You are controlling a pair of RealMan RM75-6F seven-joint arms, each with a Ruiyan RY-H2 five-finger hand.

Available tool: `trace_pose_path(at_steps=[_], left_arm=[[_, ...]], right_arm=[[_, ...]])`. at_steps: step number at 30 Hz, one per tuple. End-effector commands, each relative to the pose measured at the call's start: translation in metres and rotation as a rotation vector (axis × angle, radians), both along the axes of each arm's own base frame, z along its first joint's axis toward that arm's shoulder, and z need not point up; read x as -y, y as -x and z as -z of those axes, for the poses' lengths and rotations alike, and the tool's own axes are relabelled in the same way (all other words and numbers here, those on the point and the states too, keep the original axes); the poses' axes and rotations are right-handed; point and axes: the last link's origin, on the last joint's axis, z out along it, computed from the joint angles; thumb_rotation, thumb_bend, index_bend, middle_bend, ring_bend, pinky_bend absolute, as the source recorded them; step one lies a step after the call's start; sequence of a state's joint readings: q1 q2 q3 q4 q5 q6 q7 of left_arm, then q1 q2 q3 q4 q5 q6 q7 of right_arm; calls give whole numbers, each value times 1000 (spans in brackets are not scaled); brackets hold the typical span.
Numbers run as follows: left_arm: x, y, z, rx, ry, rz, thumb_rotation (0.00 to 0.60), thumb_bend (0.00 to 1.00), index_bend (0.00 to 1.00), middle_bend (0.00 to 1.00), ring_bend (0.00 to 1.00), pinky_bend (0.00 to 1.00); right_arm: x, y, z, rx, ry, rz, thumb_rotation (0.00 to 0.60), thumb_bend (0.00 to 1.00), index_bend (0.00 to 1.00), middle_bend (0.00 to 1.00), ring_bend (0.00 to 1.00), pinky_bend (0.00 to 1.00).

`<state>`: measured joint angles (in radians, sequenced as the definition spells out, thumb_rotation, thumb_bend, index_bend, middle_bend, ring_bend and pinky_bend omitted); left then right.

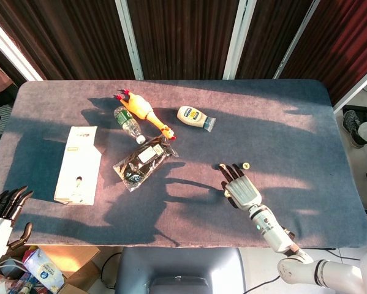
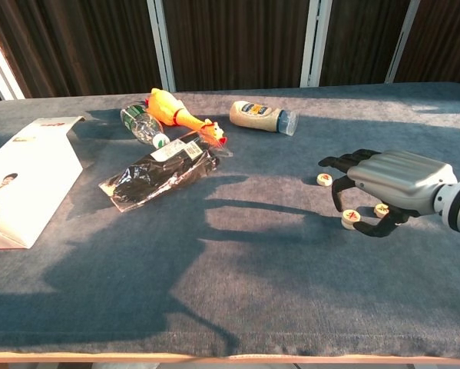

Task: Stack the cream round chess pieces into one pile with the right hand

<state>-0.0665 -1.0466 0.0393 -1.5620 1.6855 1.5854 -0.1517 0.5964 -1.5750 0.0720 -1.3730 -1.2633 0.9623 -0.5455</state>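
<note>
My right hand (image 2: 391, 181) hovers palm down over the right part of the table, also seen in the head view (image 1: 241, 190). Its thumb and a curled finger straddle a cream round chess piece (image 2: 349, 218) low at the cloth, which shows by the hand's left edge (image 1: 227, 194). A second cream piece (image 2: 381, 209) lies under the palm. A third (image 2: 322, 180) sits just off the fingertips. Another cream piece (image 1: 246, 165) lies past the fingertips to the right. My left hand (image 1: 5, 208) hangs off the table's near left corner, fingers apart and holding nothing.
A mayonnaise bottle (image 1: 195, 117), a rubber chicken (image 1: 141, 113), a plastic water bottle (image 1: 127, 124), a black packet (image 1: 141, 160) and a white box (image 1: 79, 164) lie across the left and middle of the grey cloth. A cardboard box (image 1: 45, 263) stands off the near left edge.
</note>
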Motion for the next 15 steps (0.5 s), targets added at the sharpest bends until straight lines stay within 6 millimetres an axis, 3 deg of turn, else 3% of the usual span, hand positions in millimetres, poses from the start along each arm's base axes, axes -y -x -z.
trace_pose_path(at_steps=[1,9,15], left_arm=[[0,0,0,1,-1,0,600,539,0,0,0,34],[0,0,-1,3,-5,0,600,539,0,0,0,34],[0,1,-1,4,-3,-1,600,538,0,0,0,34]], right_arm=[[0,1,0,-7,0,4,600,500,494,10,0,0],[-2,3,-6,-1,17,8,600,501,447,13,0,0],[-2,15,-21,0,58,22,600,501,442,13,0,0]])
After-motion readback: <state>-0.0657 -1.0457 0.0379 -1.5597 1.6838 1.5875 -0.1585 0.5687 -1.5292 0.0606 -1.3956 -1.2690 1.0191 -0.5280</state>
